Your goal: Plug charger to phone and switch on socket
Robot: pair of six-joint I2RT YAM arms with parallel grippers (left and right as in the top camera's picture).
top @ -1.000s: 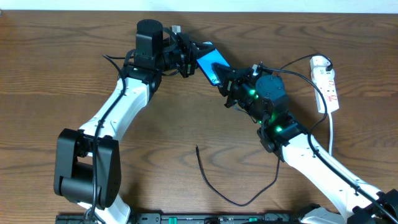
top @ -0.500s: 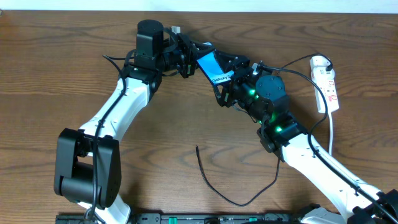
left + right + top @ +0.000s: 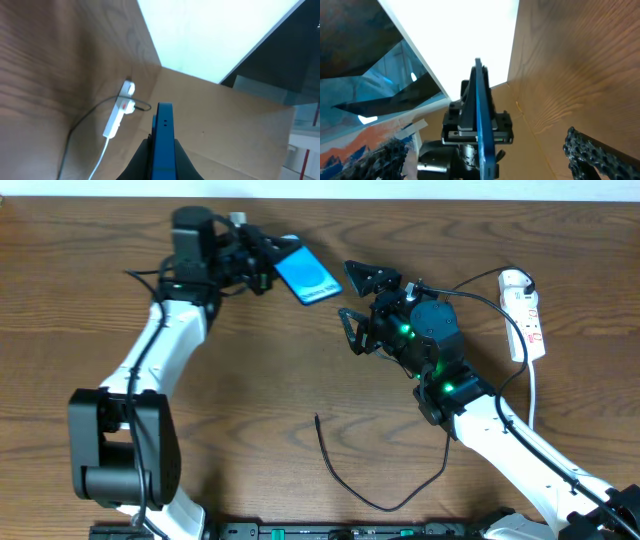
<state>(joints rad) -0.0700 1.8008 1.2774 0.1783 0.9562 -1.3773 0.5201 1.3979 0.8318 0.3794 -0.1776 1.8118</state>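
Observation:
The phone (image 3: pixel 306 277), blue screen up, is held above the table at the back, and my left gripper (image 3: pixel 268 264) is shut on its left end. In the left wrist view the phone (image 3: pixel 163 142) shows edge-on between the shut jaws. My right gripper (image 3: pixel 353 304) stands open to the phone's right, apart from it; both of its dark fingers (image 3: pixel 600 156) frame the edge-on phone (image 3: pixel 483 120). The charger (image 3: pixel 352 485), a thin black cable, lies loose on the table near the front, its tip (image 3: pixel 317 418) free. The socket (image 3: pixel 527 315) lies at the far right.
A white cord (image 3: pixel 533 395) runs from the socket toward the front. The black cable loops past my right arm (image 3: pixel 500 425) up to the socket's top end. My left arm (image 3: pixel 150 370) spans the left side of the wooden table (image 3: pixel 250 380).
My right gripper opened and let go of the phone. My left arm swung left, carrying the phone away from the right gripper.

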